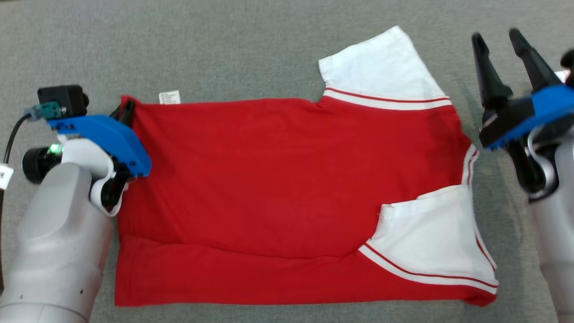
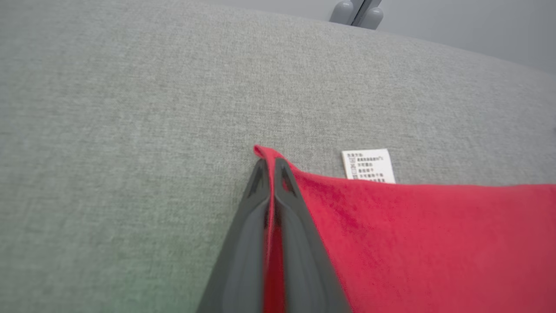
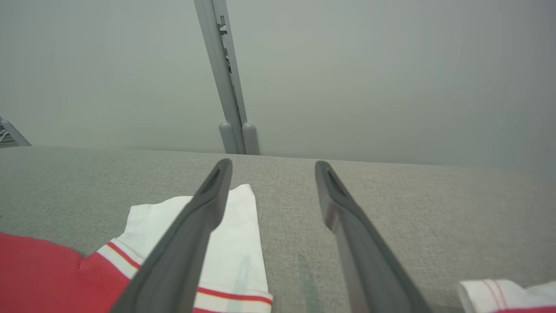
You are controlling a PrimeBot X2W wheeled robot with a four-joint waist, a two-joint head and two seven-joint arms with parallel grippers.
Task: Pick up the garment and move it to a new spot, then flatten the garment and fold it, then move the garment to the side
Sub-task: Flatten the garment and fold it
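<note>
Garment (image 1: 278,179): a red shirt with white sleeves. It lies spread out in the middle of the grey bench (image 1: 224,49). Its neck end points to the robot's right and its bottom hem to the robot's left.
Left gripper (image 1: 127,112): it is down at the far left corner of the garment, by the hem. Its jaws are pressed together and pinch that red corner. The left wrist view shows a thin strip of red cloth running between the two jaws.
Right gripper (image 1: 497,36): it hangs just past the right end of the garment, near the far sleeve. Its jaws are spread wide and hold nothing. It does not touch the cloth.
Tag (image 1: 169,97): a small white tag peeks out from the far edge, just beside the pinched corner.
Far sleeve (image 1: 381,63): it sticks out flat on the bench, away from the robot.
Near sleeve (image 1: 430,233): it looks turned in, lying on top of the red body.
Done so far: I think the garment is at its spot and mostly flat. A soft ridge runs along the near side, so it is not fully smooth.
Step now: it looks like the start of a fold or a tug, with one corner grabbed.
Left to do: the right gripper needs its own hold, likely near the far sleeve. Then comes the folding. Last, the garment has to go to the side.
</note>
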